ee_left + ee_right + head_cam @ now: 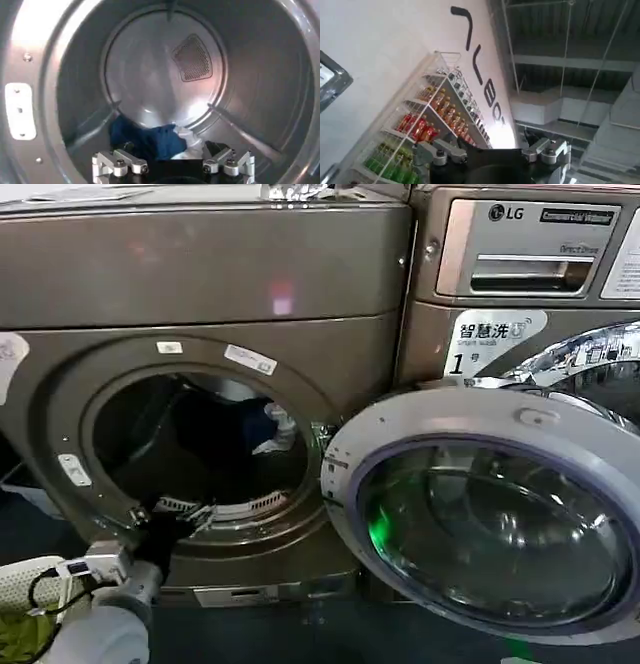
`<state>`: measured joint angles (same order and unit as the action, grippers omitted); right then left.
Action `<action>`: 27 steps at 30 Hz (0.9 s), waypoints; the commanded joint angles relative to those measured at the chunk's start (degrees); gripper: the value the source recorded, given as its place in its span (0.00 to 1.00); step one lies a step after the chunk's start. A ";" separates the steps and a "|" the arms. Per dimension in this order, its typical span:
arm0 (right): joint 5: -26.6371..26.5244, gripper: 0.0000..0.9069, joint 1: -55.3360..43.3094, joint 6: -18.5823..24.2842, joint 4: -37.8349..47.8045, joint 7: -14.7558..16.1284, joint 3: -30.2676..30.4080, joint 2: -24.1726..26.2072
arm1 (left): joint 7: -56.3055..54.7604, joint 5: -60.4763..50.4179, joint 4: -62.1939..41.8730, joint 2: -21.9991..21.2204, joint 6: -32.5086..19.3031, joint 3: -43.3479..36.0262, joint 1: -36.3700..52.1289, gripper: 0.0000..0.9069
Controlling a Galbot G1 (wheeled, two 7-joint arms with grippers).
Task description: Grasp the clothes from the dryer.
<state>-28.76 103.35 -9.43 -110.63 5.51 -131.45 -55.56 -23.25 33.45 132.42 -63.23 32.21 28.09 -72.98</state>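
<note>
Left pincer [165, 529] spread at dryer [200, 274] porthole rim, short of clothes [150, 140] in the drum. Right pincer [492, 152] spread, raised toward shelving [430, 120].

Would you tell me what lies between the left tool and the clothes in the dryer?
Nothing: in the left wrist view, bare grey drum separates the left tool from the dark navy-blue and white fabric bundle.

Your way into the dryer [200, 274] is the round opening left of centre, unblocked, with the left gripper [165, 529] at its lower lip. The open door [490, 514] fills the lower right. Inside, only the clothes [150, 140] lie on the drum floor.
</note>
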 commanded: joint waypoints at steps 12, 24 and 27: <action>0.27 1.00 -0.17 -0.11 0.43 0.07 -0.30 0.12 | 0.03 -0.24 -0.74 -0.22 0.00 -0.45 0.80 1.00; 4.21 1.00 0.62 -0.31 1.64 -0.58 -3.49 0.02 | -0.01 -0.57 -1.06 -0.36 0.03 -1.11 1.24 1.00; 4.43 1.00 0.81 -0.44 1.85 -0.50 -3.79 -0.04 | 0.01 -0.53 -1.11 -0.25 0.04 -1.16 1.29 1.00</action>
<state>-25.62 103.94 -9.83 -109.01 5.20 -134.27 -55.54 -23.22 32.98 131.39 -63.53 32.24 26.98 -71.75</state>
